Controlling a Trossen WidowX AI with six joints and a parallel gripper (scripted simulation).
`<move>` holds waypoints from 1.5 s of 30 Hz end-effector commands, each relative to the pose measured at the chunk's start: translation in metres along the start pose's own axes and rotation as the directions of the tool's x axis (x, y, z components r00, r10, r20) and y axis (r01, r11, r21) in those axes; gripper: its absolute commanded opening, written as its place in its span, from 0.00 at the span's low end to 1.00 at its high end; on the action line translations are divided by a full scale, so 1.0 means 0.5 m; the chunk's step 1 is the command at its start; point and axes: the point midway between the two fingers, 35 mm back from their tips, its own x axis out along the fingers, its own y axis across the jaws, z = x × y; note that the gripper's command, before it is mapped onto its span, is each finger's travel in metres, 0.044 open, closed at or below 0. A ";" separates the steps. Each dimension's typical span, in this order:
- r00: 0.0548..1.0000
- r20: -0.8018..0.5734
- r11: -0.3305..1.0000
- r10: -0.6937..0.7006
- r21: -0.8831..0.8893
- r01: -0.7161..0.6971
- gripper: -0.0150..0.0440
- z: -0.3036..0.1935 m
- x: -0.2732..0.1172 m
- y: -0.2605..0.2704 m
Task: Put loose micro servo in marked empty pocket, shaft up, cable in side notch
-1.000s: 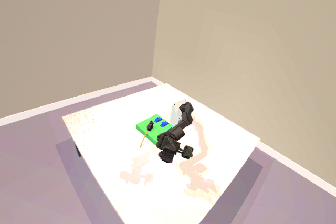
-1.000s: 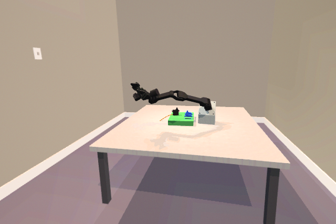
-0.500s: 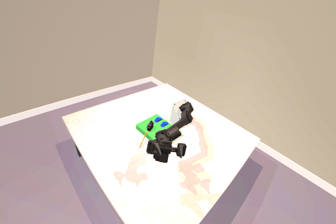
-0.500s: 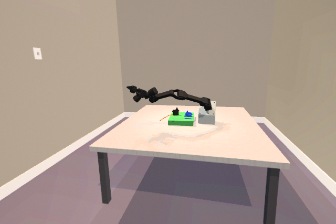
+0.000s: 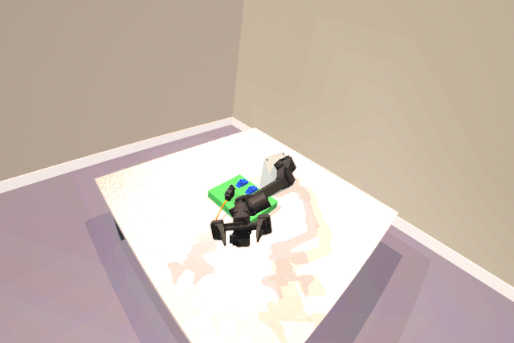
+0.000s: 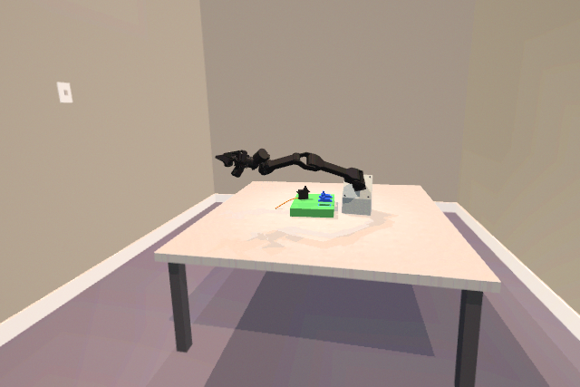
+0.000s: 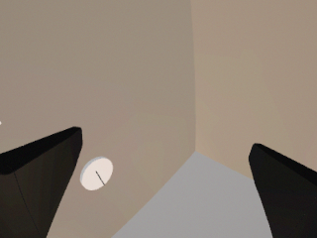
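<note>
The black micro servo [image 5: 229, 192] [image 6: 303, 193] is on the green deck [image 5: 218, 195] [image 6: 312, 212], near its left edge. Its body stands up above the deck's top, higher than the blue servos, with a small point upward. Whether it is over the marked pocket, and how its ears lie, is too small to tell. Its orange cable [image 5: 221, 210] [image 6: 284, 202] runs out past the deck's edge. The side notch cannot be made out. My gripper [image 5: 241, 242] [image 6: 221, 160] [image 7: 170, 146] is open and empty, high above the table and well away from the servo, pointing away from the deck.
Two blue servos [image 5: 242, 182] [image 5: 251, 189] sit in the deck; they also show in the exterior view [image 6: 324, 197]. The grey arm stand [image 6: 356, 205] is beside the deck. My arm passes over part of the deck in the top view. The wrist view shows walls, ceiling and a round white disc [image 7: 96, 174].
</note>
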 end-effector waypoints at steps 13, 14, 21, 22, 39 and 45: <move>0.973 0.095 0.915 0.208 0.332 -0.228 1.00 -0.001 -0.038 0.109; 0.970 0.101 0.904 0.221 0.353 -0.243 1.00 -0.001 -0.041 0.116; 0.940 0.141 0.803 0.311 0.489 -0.340 1.00 0.000 -0.067 0.163; 0.935 0.147 0.786 0.324 0.508 -0.352 1.00 0.000 -0.071 0.170; 0.820 0.242 0.412 0.518 0.770 -0.487 1.00 0.004 -0.152 0.270; 0.770 0.274 0.256 0.577 0.834 -0.489 1.00 0.005 -0.186 0.301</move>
